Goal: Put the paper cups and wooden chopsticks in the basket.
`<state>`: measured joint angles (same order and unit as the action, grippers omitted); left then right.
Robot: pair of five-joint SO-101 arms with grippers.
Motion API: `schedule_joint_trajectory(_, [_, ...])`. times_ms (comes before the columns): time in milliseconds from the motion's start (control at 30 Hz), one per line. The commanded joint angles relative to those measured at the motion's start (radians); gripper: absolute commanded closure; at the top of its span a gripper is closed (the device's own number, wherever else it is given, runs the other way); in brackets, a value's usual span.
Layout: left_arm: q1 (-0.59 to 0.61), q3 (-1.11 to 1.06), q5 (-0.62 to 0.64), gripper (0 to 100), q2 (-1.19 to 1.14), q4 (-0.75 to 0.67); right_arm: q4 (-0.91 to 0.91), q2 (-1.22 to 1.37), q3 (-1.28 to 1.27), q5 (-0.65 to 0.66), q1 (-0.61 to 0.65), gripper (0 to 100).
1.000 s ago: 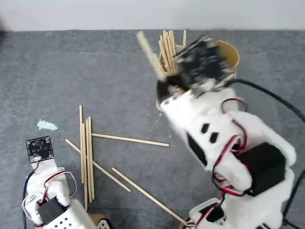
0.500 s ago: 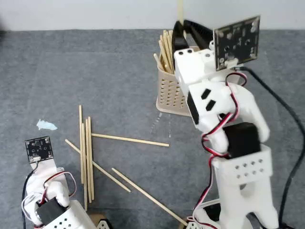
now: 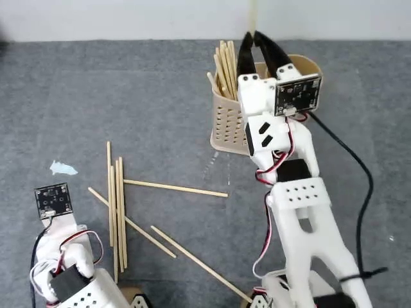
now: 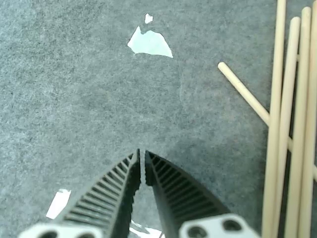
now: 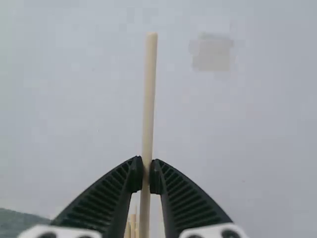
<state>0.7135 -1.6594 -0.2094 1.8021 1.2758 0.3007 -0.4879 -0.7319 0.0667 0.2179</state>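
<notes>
One chopstick (image 5: 148,99) is clamped between the closed jaws of the right gripper (image 5: 145,171). It stands upright, gripped near the middle of its shaft, and its length runs both above and below the fingertips. In the high view the right gripper (image 3: 252,33) is raised directly over the basket (image 3: 228,125). Judged from this, the stick is held vertical so that it can drop in end-first beside the others.

The stick is pale, plain wood, straight and blunt at the top. No damage is visible.

The basket is cream and perforated, and stands at the far side of the mat (image 3: 160,115). A bundle of sticks (image 3: 225,64) leans upright in its near corner. A tan cup (image 3: 309,67) shows at its other end, partly hidden by the arm.

Several loose sticks (image 3: 117,212) lie flat on the mat, well apart from the basket; some lie side by side and others cross them. The task is therefore judged part done.

The left gripper (image 4: 142,158) sits low over the mat near those sticks, its jaws together on nothing. A paper scrap (image 4: 151,42) lies beyond it.
</notes>
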Motion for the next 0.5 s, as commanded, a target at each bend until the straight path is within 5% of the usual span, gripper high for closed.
schedule_joint_trajectory(0, [-0.002,0.005,0.008,98,0.015,-0.023,0.025,0.004,-0.020,-0.003,-0.007,98.8])
schedule_joint_trajectory(233, [-0.002,0.005,0.008,98,0.015,-0.023,-0.186,-0.133,-0.021,-0.009,0.012,82.4])
schedule_joint_trajectory(467, [-0.002,0.005,0.008,98,0.015,-0.023,-0.547,-0.410,-0.026,-0.009,0.120,92.0])
